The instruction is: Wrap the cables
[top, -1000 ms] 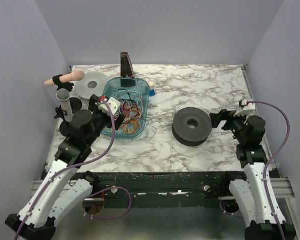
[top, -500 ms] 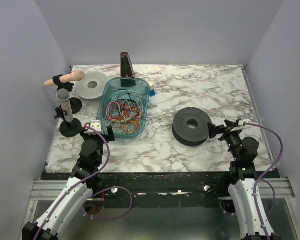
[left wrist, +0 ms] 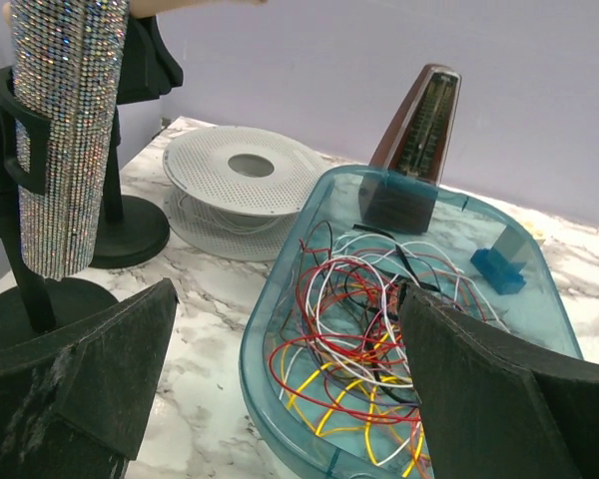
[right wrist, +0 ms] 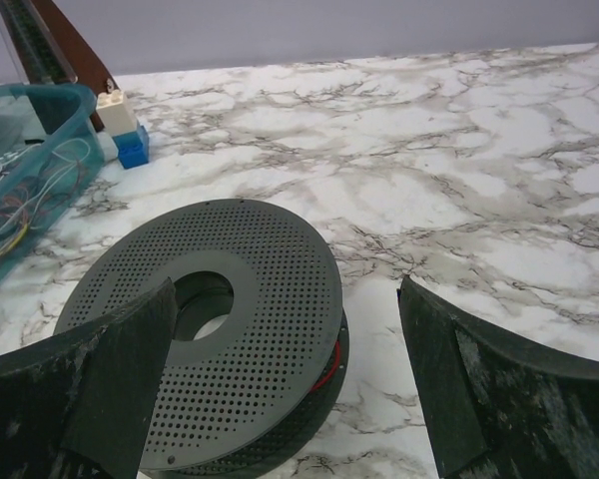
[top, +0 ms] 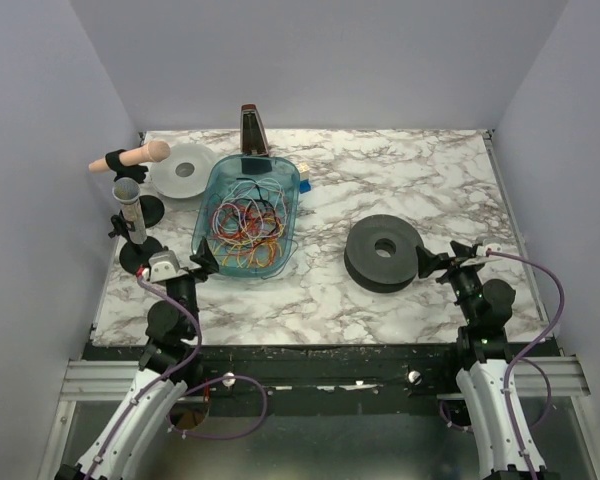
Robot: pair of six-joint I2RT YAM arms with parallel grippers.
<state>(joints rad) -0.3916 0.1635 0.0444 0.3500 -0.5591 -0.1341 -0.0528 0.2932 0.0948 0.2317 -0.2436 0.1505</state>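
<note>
The cables (top: 245,225) are a loose tangle of thin red, yellow, orange and white wires in a clear blue tub (top: 228,183). They also show in the left wrist view (left wrist: 374,329) inside the tub (left wrist: 270,339). My left gripper (top: 192,265) is open and empty, well above the table just short of the tub's near end. My right gripper (top: 438,262) is open and empty, right beside a black perforated spool (top: 384,252). In the right wrist view the spool (right wrist: 245,329) has a red cable (right wrist: 329,366) between its discs.
A white spool (top: 184,170) lies at the back left. A glittery cylinder on a black stand (top: 130,215) and a peg on a stand (top: 132,157) are at the left edge. A metronome (top: 252,130) and small blocks (top: 304,178) stand behind the tub.
Both arms have pulled back toward the near edge; the left gripper came out from over the tub to above the table in front of it. The right gripper lowered beside the black spool.
</note>
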